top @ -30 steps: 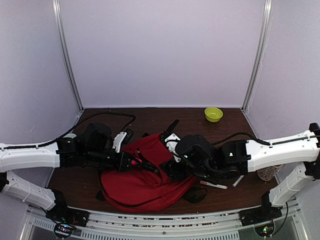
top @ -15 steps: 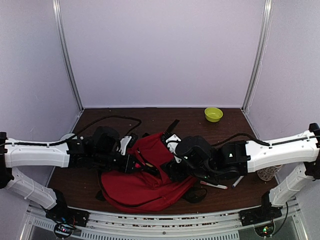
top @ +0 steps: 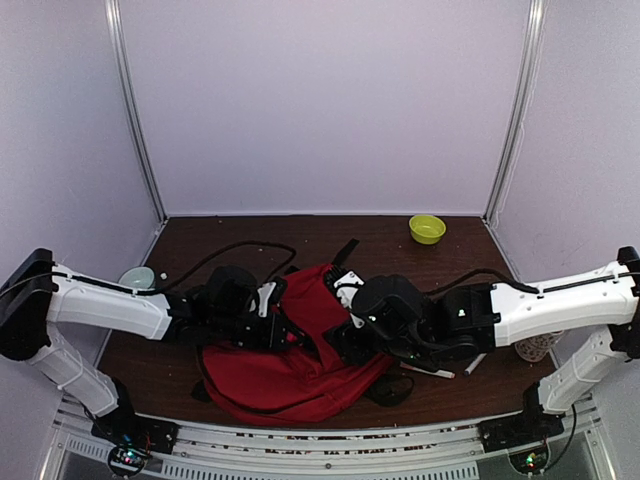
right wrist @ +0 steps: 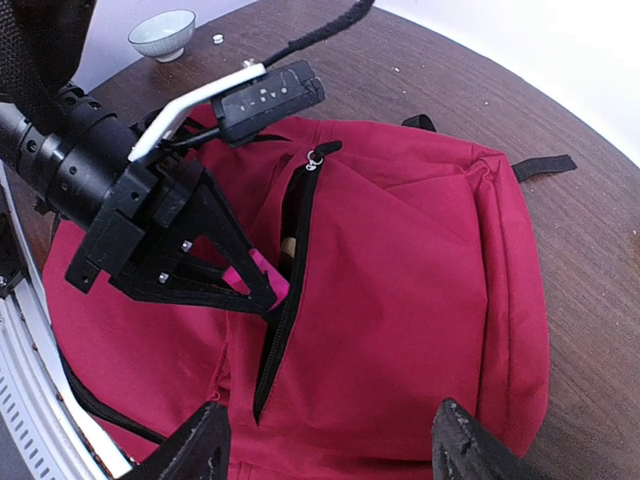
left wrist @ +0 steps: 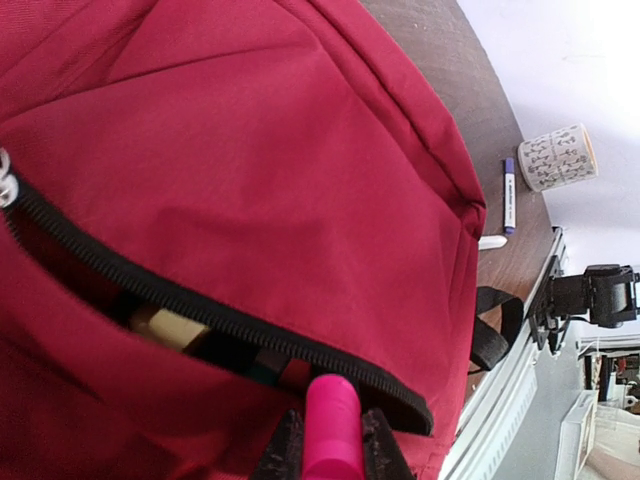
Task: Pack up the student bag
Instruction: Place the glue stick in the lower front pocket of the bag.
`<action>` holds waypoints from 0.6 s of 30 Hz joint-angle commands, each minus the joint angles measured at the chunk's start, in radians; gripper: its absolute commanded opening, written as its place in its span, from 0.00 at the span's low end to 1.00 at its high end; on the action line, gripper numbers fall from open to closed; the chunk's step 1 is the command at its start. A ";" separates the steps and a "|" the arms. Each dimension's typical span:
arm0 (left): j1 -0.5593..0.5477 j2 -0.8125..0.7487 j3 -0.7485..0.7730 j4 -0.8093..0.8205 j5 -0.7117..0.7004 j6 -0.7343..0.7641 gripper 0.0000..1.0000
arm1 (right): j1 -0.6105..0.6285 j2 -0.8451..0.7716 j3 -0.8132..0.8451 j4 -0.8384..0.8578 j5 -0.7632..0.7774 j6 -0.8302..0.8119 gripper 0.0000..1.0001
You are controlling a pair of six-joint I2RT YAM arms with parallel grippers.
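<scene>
Left wrist, left hand (left wrist: pixel 331 455) pinching probable marker (left wrist: pixel 332 405), student bag (left wrist: pixel 260 170), cup (left wrist: pixel 557 157) print illegible

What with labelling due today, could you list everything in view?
bag: 1, red, table centre, pocket unzipped
marker: 1, pink, at the pocket's zip
tan item: 1, tan, inside pocket, unidentifiable
pens: 2, white, table right of bag
cup: 1, white patterned, right table edge
green bowl: 1, green, far right
pale bowl: 1, whitish, left edge
table: 1, dark brown, under everything
left jaws: 1 pair, black, shut on marker
right jaws: 1 pair, black, open above bag
</scene>
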 commanded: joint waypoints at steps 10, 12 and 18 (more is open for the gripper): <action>0.016 0.172 0.089 0.106 0.049 -0.005 0.00 | -0.007 -0.054 -0.029 0.003 0.025 0.010 0.69; 0.021 0.183 0.095 0.102 0.044 0.001 0.01 | -0.008 -0.058 -0.031 0.001 0.026 0.010 0.69; 0.030 0.205 0.124 0.058 0.015 0.041 0.14 | -0.009 -0.066 -0.035 0.003 0.036 0.007 0.70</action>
